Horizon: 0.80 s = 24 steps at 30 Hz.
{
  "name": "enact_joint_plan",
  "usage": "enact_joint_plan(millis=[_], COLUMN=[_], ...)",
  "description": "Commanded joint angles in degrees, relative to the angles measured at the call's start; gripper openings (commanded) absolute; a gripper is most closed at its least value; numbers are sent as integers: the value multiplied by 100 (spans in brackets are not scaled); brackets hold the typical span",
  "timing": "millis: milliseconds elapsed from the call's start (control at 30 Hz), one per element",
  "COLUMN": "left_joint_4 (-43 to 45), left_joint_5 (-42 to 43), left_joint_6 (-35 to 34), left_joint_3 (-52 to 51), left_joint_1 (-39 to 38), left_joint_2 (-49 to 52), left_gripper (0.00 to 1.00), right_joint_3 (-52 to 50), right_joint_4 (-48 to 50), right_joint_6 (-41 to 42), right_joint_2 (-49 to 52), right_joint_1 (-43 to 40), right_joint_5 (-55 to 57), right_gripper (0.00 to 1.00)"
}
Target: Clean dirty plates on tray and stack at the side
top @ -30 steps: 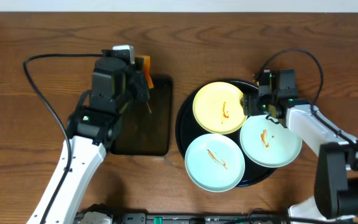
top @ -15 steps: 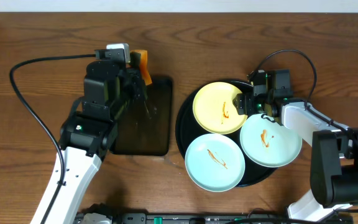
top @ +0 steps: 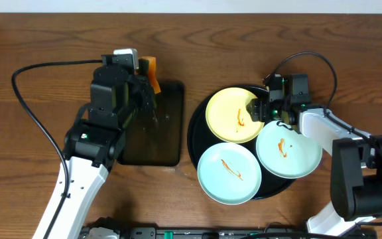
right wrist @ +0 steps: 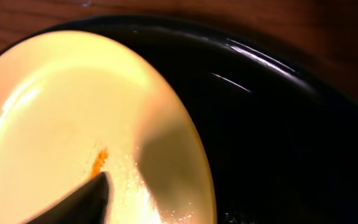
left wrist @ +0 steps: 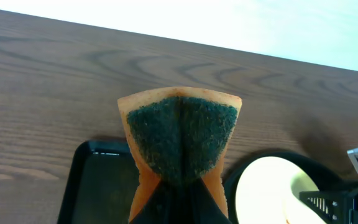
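Observation:
Three plates lie on the round black tray (top: 197, 136): a pale yellow plate (top: 227, 106) at the back, one mint plate (top: 229, 180) at the front and another mint plate (top: 297, 159) at the right. Each has an orange-brown smear. My right gripper (top: 260, 109) is open at the yellow plate's right rim. In the right wrist view one finger (right wrist: 73, 205) lies over the yellow plate (right wrist: 55, 112); the other finger is lost against the dark tray (right wrist: 278, 124). My left gripper (top: 144, 83) is shut on an orange sponge (left wrist: 179, 137) with a green scouring face, held above the table.
A smaller rectangular black tray (top: 158, 133) lies left of the round tray, under my left arm; its corner shows in the left wrist view (left wrist: 98, 180). Bare wooden table lies at the far left, at the back and right of the round tray. Cables trail from both arms.
My left arm has shifted a little left with the sponge. My right gripper has moved left onto the yellow plate's rim. The plates have not moved.

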Motion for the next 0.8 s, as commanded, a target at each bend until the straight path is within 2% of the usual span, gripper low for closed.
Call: enact_joint_plan(millis=[0, 133, 767], left_joint_4=[11, 11, 9], left_joint_5=[-109, -109, -109], left_joint_6=[-26, -26, -26], left_joint_3=[103, 103, 70], left_joint_1=[-7, -7, -7], left_joint_2=[-79, -79, -68], left_gripper=[8, 8, 8], right_joint_3=[7, 7, 2], right_joint_4=[-44, -52, -140], right_joint_6=[114, 157, 153], right_joint_2=[111, 114, 116], right_joint_1=[42, 42, 42], right_joint_5=[-39, -39, -39], right_gripper=[61, 52, 35])
